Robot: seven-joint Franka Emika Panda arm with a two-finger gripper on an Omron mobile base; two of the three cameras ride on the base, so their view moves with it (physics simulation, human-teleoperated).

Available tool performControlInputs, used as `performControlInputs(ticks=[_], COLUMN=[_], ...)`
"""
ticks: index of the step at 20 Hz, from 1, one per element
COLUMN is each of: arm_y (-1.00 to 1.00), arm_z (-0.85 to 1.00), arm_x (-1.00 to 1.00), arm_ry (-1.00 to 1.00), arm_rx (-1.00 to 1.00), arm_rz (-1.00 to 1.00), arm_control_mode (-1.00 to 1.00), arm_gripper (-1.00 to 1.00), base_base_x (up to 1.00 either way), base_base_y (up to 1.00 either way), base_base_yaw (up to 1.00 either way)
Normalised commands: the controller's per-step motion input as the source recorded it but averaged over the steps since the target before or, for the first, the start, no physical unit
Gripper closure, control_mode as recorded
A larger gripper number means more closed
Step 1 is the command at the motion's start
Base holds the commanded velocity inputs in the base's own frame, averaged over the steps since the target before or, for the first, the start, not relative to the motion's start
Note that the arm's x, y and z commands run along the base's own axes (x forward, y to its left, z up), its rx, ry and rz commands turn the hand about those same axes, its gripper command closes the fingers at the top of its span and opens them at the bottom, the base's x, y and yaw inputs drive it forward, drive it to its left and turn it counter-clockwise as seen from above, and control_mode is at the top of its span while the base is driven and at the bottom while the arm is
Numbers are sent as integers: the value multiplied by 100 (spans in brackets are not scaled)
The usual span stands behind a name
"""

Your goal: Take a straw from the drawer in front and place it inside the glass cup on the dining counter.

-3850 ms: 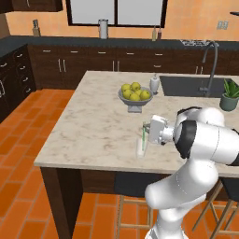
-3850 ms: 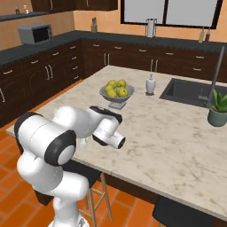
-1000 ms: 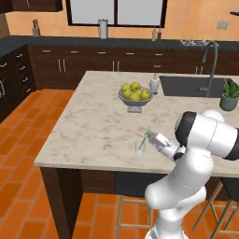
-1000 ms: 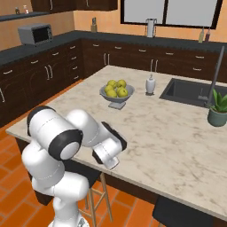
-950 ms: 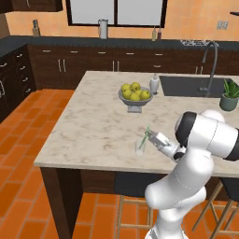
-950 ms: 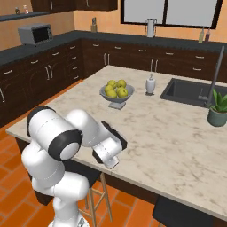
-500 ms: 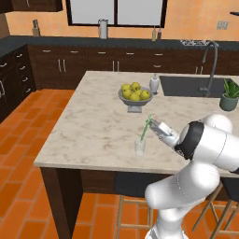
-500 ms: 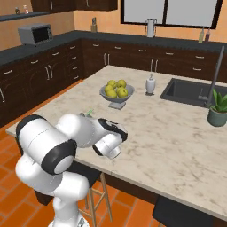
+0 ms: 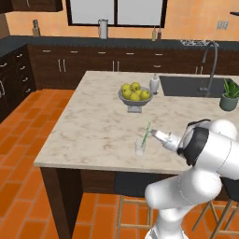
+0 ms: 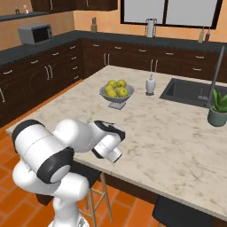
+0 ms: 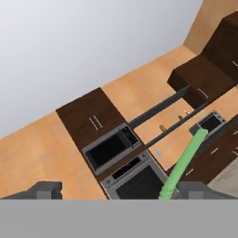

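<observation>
Since the straw (image 9: 146, 132) already stands in the glass cup (image 9: 140, 147) near the front edge of the dining counter (image 9: 93, 121), I judge the main work done; what is left, as far as I can see, is only to draw my claw (image 9: 156, 136) back without knocking the thin green stick or tipping the tumbler; my claw sits just beside the cup, on its right in the left base view, with its fingers spread wide and the straw still between them, so I count the straw as let go; in the hand view the two fingertips (image 11: 44, 190) stand far apart at the bottom, and the straw rises close by the right-hand one; whether it touches that tip I cannot tell; the straw's long axis runs steeply up and down, its lower end down in the glass and its upper end leaning toward my wrist and the fruit bowl (image 9: 134, 99) side, resting, I judge, against the rim; the drawer I took it from is not something I can check here.
</observation>
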Motion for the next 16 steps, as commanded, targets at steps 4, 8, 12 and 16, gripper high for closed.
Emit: performControlInputs(ticks=[4,8,12,16], arm_y=[4,9,31,13], arm_z=[-12,-10,0,11], arm_x=[8,4,0,0], arm_ry=[-4,-4,0,2], arm_rx=[-6,-16,-49,-68], arm_rz=[0,0,-5,-9], arm_control_mode=[-100,-100,-100,-100], arm_gripper=[-100,-100,-100,-100], base_base_x=[0,0,0,0], base_base_y=[0,0,0,0], base_base_yaw=[0,0,0,0])
